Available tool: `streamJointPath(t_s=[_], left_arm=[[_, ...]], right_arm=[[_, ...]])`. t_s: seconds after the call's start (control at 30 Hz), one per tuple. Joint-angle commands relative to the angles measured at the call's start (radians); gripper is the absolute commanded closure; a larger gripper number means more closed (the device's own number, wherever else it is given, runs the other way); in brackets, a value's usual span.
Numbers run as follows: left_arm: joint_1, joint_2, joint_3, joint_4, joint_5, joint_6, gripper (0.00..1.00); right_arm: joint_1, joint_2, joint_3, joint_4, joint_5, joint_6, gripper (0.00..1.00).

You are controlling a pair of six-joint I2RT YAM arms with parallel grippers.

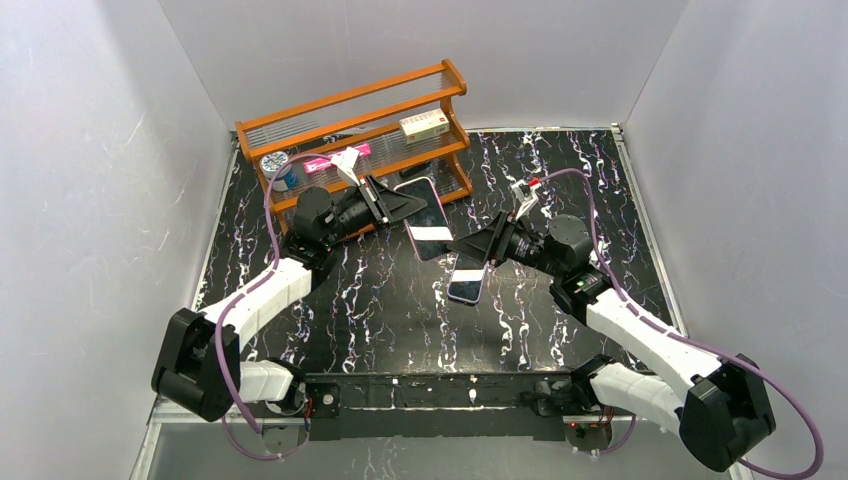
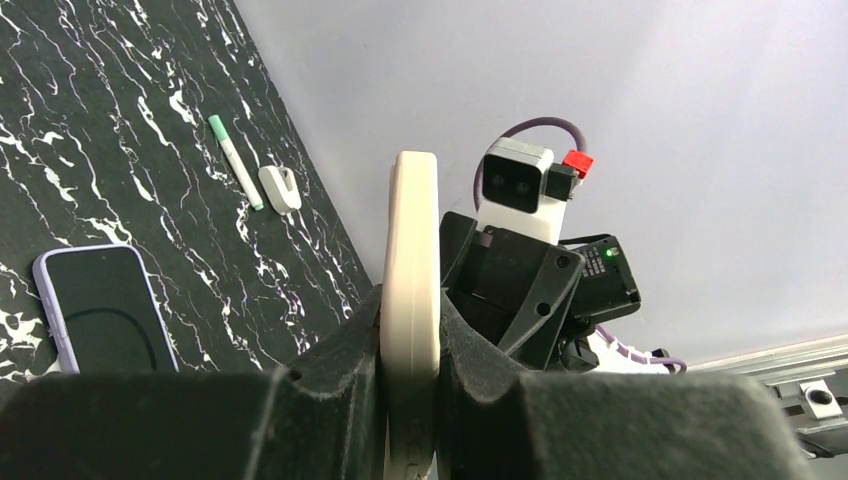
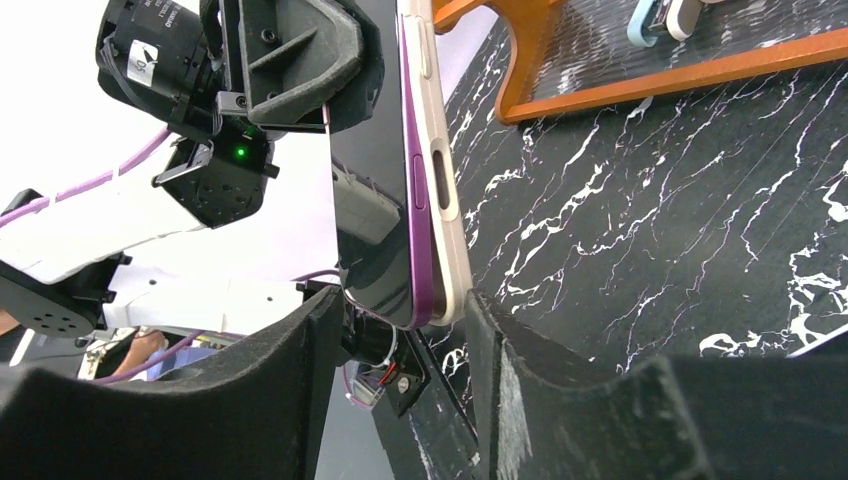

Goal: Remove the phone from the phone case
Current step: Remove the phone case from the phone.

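Your left gripper (image 2: 410, 335) is clenched on the cream plastic case (image 2: 411, 240). It holds the case on its edge in the air, above the black marbled table (image 1: 380, 310) and just in front of the orange wooden rack (image 1: 352, 108). The phone with the dark screen and purple rim (image 3: 375, 200) is already partly out of this case. Along the side, the purple rim stands out from the cream wall at the lower end, so I judge that this side is already separated.

Your right gripper (image 3: 405, 320) has its two black pads around the lower corner of the phone, one on the screen side and one at the back of the case. They only stand close and do not press on it yet.

In my judgement you are at the step of finding a hold for the peeling, and the task is already partly done. The next move asks the right pads to catch the lip of the case or to push the phone out from its back. Do not squeeze phone and case together, as I think this would only lock them. The left grip must be firm while the corner bends away.

A second phone in a lilac cover (image 1: 467, 287) lies flat on the table below the two grippers; keep clear of it.
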Motion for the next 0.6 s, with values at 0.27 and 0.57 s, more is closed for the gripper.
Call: streamJointPath(t_s=[0.27, 0.57], left_arm=[[-0.008, 0.003, -0.003, 0.101, -0.003, -0.013, 1.00], [-0.008, -0.012, -0.018, 0.101, -0.047, 0.013, 1.00]], right_arm=[[-0.002, 0.018, 0.017, 0.105, -0.037, 0.047, 0.48], [-0.002, -0.027, 0.051, -0.034, 0.025, 0.003, 0.45]])
